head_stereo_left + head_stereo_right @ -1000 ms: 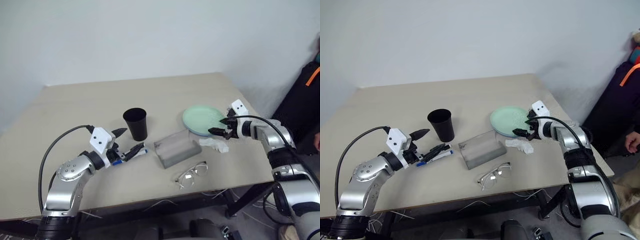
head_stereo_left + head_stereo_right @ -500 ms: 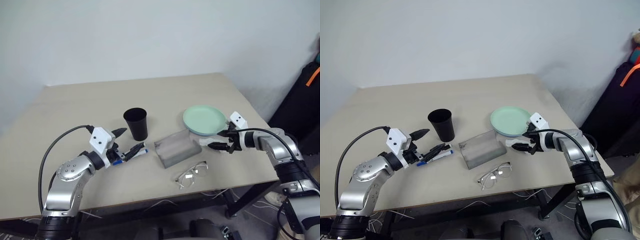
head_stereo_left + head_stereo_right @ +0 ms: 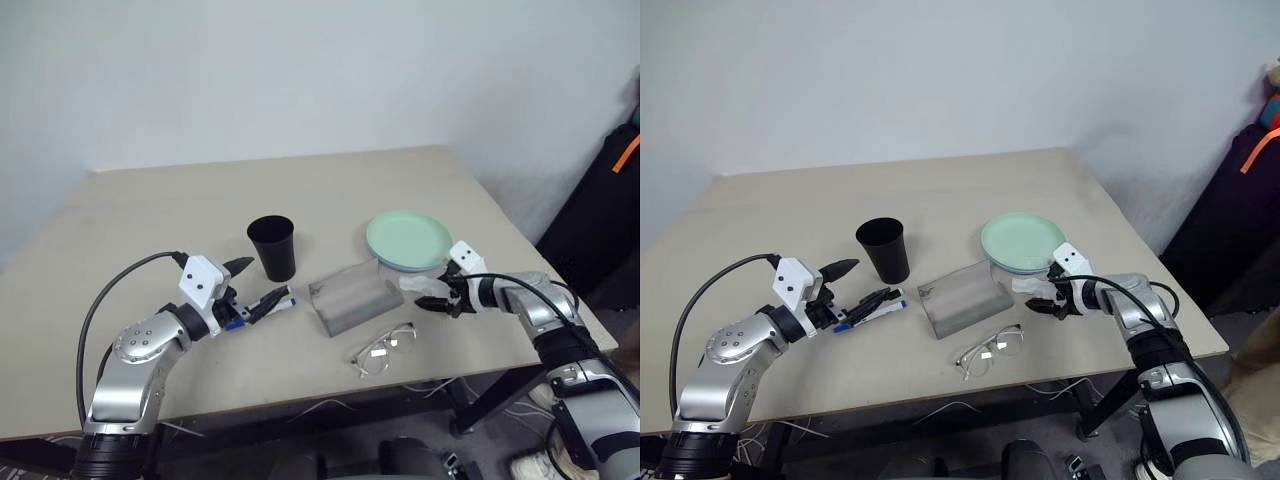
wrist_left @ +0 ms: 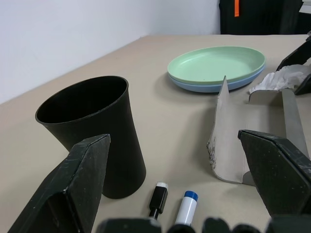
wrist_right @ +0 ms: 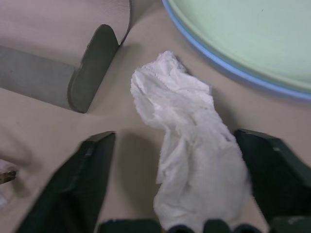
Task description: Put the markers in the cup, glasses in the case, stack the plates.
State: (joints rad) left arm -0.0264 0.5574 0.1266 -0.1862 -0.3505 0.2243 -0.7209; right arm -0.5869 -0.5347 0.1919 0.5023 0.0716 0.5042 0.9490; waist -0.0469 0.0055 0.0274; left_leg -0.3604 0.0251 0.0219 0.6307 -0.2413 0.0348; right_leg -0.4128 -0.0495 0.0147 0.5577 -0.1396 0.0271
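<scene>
The black cup (image 3: pixel 271 247) stands upright at mid-table. Just in front of it the two markers (image 4: pixel 171 204) lie side by side, one black-capped, one blue-capped. My left gripper (image 3: pixel 255 283) hovers open over them, one finger on each side. The grey case (image 3: pixel 350 297) lies open to the right of the markers. The wire-framed glasses (image 3: pixel 385 348) rest nearer the table's front edge. The plates (image 3: pixel 408 240) sit stacked, mint green on light blue. In front of them my right gripper (image 3: pixel 432 296) is low on the table, open, its fingers (image 5: pixel 95 179) flanking a crumpled white tissue (image 5: pixel 187 145).
The tissue lies between the case's right end and the plates. The table's right edge (image 3: pixel 540 270) runs close behind my right arm. A black bag with an orange strap (image 3: pixel 622 160) stands beyond that edge. Cables hang under the table's front edge.
My right gripper has dropped from the near rim of the plates down to the tissue, and its fingers have narrowed a little. The left arm and the table's objects have not moved.
</scene>
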